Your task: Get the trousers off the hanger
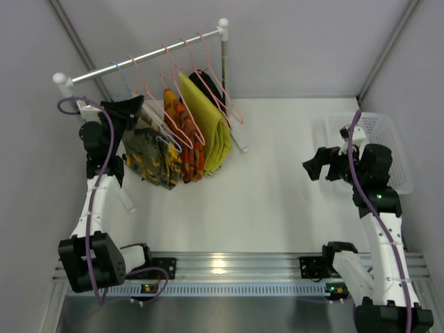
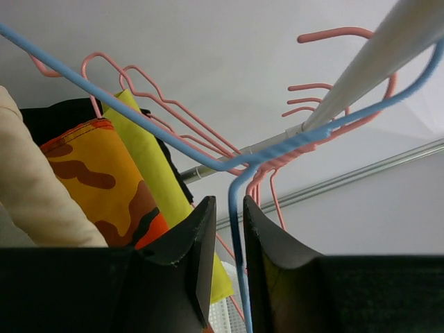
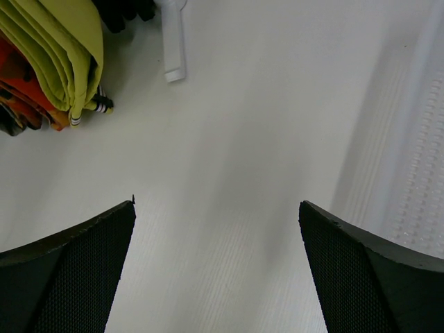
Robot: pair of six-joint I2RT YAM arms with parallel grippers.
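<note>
Two black fingers [image 2: 201, 236] of my left hand [image 2: 227, 205] are sitting close together with the thin light-blue wire hanger [image 2: 90, 86] running down between them. A sliver of gap is showing, so I am reading this as jaws still part open around the wire just below its neck.

Around those jaws the wrist view is crowded. The hanger's hook is passing over the white clothes rail [image 1: 139, 59], and the hooks of the pink wire hangers [image 1: 208, 69] are bunching right beside it. An orange-red patterned garment [image 1: 184, 139] and a yellow-green folded garment [image 1: 208, 128] are hanging next along.

From above, the folded camouflage trousers [image 1: 149, 156] are hanging under the left hand, near the left end of the rail and just beside the orange-red garment.

My right hand [image 3: 216, 202] is hovering with its jaws spread wide and gripping nothing, well apart from the rack. It is over the white counter [image 1: 277, 194], near the white plastic basket [image 1: 385, 139].

As I judge it, the step in hand is securing the hanger so the trousers can be drawn off.
- I am aiming to make the pinch firm, because a thin wire is likely to swivel between flat pads under the cloth's weight.
- If I am lifting the hook off the rail, I am planning to go straight up first and only then outward, so it is not catching a pink hook.
- I am thinking of bringing the right hand across to take the trousers low on the fold and slide them off sideways, not tug them downward.
</note>
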